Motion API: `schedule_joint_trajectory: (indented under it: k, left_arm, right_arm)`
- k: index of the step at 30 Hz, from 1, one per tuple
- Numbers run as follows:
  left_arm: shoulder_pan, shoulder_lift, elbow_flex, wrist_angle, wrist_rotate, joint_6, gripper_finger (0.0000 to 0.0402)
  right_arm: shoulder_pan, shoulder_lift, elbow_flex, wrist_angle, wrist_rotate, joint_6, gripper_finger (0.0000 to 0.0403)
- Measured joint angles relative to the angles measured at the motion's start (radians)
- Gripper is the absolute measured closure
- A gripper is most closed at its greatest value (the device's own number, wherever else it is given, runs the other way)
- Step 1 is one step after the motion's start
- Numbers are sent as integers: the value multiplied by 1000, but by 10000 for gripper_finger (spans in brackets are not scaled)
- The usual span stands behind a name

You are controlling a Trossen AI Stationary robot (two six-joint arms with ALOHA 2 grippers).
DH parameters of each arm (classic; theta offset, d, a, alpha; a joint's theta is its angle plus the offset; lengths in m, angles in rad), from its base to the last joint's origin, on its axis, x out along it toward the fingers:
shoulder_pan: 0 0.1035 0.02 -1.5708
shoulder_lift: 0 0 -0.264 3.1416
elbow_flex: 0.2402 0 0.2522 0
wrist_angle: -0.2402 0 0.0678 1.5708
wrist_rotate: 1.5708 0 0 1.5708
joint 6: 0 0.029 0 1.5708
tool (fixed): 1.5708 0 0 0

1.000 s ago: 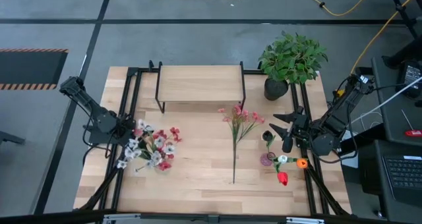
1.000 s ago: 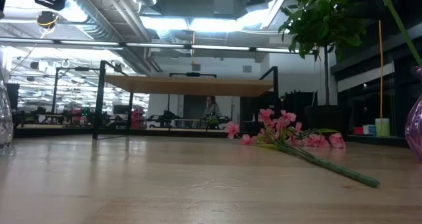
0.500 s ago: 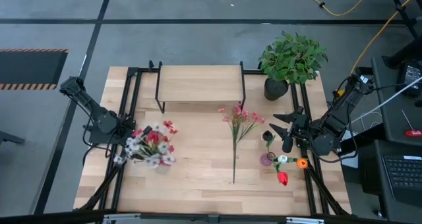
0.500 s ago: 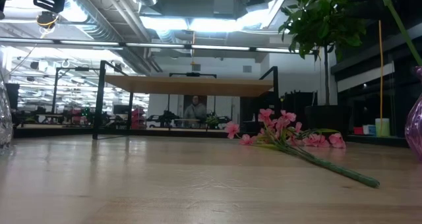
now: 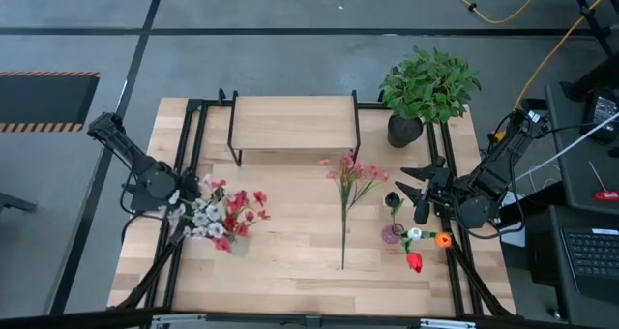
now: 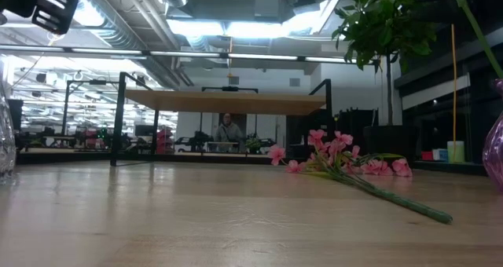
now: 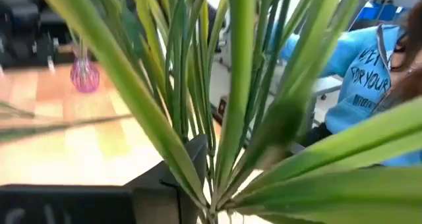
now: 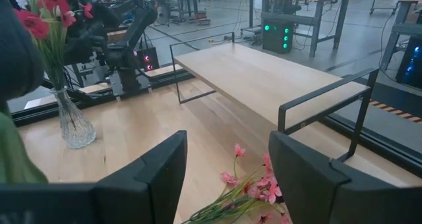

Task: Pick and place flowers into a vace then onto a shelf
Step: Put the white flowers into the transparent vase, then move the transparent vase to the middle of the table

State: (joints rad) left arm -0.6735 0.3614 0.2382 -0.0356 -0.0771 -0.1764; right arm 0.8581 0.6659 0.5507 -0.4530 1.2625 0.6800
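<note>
Flowers (image 5: pixel 224 215) stand bunched in a clear vase (image 8: pixel 72 126) at the table's 9 o'clock side, red and white blooms fanned above thin green stems. I judge them light and springy; the stems are probably slick plastic, so I would pinch low and firmly, well below the blooms. The vase looks like glass, top-heavy once filled, so it is best taken around its narrow neck. My left gripper (image 5: pixel 172 195) sits against the stems at their 9 o'clock; whether it grips them I cannot tell. A pink spray (image 5: pixel 346 195) lies loose at the table's centre. My right gripper (image 8: pixel 227 143) waits at 3 o'clock, partly open and holding nothing. The shelf (image 5: pixel 293 123) stands at 12 o'clock.
</note>
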Motion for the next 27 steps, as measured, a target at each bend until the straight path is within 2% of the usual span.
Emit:
schedule_joint_trajectory:
  k: [13, 22, 27]
  left_arm:
    - [0, 0, 187, -379, -19, -39, 240]
    - [0, 0, 195, -492, -18, -199, 240]
    - [0, 0, 199, -508, -18, -208, 240]
  right_arm:
    - [0, 0, 0, 0, 0, 0, 186]
    - [0, 0, 0, 0, 0, 0, 186]
    - [0, 0, 0, 0, 0, 19, 186]
